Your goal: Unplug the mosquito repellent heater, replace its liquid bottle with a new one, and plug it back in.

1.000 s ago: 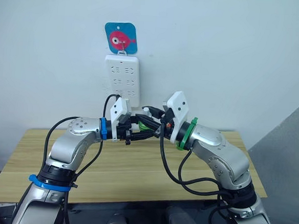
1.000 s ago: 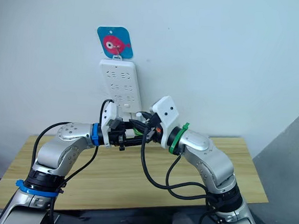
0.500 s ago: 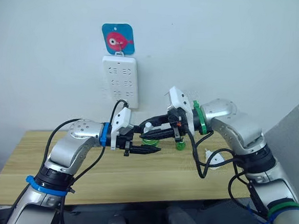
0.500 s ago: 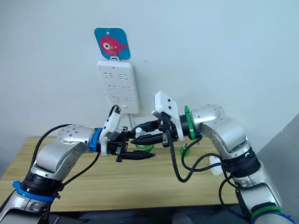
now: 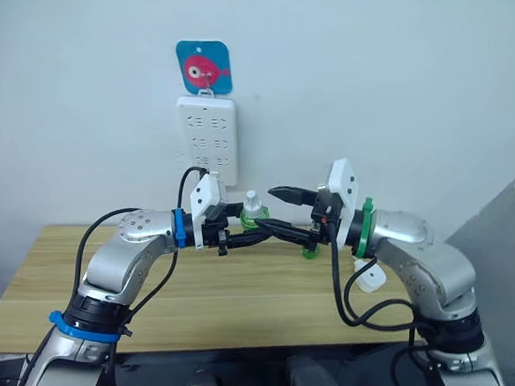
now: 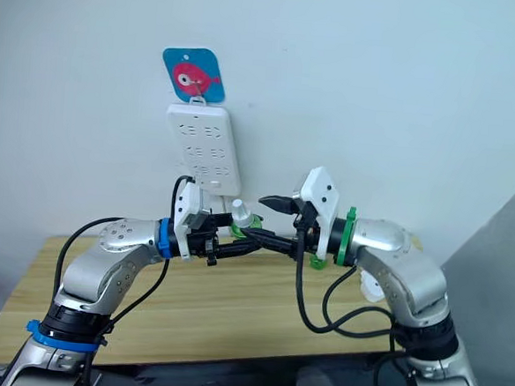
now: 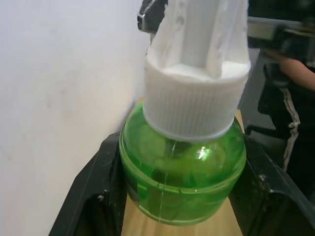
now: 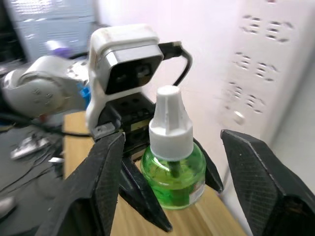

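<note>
The left gripper (image 5: 248, 225) pinched a small green translucent liquid bottle with a ribbed white cap (image 8: 172, 167) above the wooden table (image 5: 232, 306), while the right gripper (image 8: 172, 196) stood spread around it. Light and probably slick, it seemed best gripped at its round body.

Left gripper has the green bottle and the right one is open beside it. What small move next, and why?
Probably close the right gripper on the white cap of the green bottle. The left gripper clamps the bottle's body upright, the cap is on, and the right fingers stand open on either side of it. The heater lies on the table.
</note>
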You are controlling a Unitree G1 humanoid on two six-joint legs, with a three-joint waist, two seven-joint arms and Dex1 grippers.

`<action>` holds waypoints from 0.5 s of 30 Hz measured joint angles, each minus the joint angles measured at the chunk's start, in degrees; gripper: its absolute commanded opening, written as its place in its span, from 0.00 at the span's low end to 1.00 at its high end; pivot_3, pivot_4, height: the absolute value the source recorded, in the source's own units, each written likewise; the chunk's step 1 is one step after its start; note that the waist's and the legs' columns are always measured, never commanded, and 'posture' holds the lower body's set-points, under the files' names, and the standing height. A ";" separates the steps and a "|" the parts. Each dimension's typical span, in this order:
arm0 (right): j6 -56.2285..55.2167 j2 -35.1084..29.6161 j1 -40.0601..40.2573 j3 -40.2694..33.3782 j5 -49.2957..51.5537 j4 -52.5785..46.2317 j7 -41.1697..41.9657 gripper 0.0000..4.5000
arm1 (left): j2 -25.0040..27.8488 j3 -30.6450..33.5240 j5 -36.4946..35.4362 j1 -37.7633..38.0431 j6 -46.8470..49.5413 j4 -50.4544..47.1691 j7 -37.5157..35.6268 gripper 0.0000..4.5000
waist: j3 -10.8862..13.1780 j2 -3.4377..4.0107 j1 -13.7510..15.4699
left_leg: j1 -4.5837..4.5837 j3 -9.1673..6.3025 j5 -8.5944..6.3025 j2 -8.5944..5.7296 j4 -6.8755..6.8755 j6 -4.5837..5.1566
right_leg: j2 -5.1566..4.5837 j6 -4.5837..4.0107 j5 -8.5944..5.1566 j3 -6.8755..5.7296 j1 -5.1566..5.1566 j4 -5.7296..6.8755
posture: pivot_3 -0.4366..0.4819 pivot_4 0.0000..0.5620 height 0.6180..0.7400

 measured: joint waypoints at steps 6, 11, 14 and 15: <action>0.02 4.69 1.61 3.47 -4.57 -1.57 -9.16 0.72 | -2.40 -0.80 1.87 -0.39 -1.93 2.72 2.05 0.52 | 0.00 0.02 -0.15 | 0.01 0.01 0.00 0.06 -0.01 0.00 | 0.09 0.01 -0.02 0.02 0.00 -0.02 | 0.26 0.11 1.00; 0.01 5.96 0.98 5.02 -5.79 0.83 -10.41 0.72 | -2.77 -0.80 2.55 -1.15 -2.67 4.11 2.91 0.52 | 0.00 0.02 -0.16 | 0.00 0.01 0.00 0.06 -0.01 0.00 | 0.09 0.01 -0.02 0.02 0.00 -0.04 | 0.27 0.10 1.00; -0.05 6.32 0.71 5.67 -6.55 1.92 -10.62 0.64 | -2.87 -0.81 2.59 -1.19 -2.73 4.11 2.96 0.52 | 0.00 0.02 -0.14 | 0.00 0.01 0.00 0.06 -0.02 0.00 | 0.09 0.01 -0.02 0.02 0.00 -0.04 | 0.27 0.10 1.00; -0.13 6.55 0.61 5.72 -6.66 2.44 -10.72 0.59 | -2.88 -0.82 2.59 -1.19 -2.73 4.09 2.97 0.52 | 0.00 0.02 -0.14 | 0.00 0.01 0.00 0.06 -0.02 0.00 | 0.09 0.01 -0.02 0.02 0.00 -0.04 | 0.27 0.10 1.00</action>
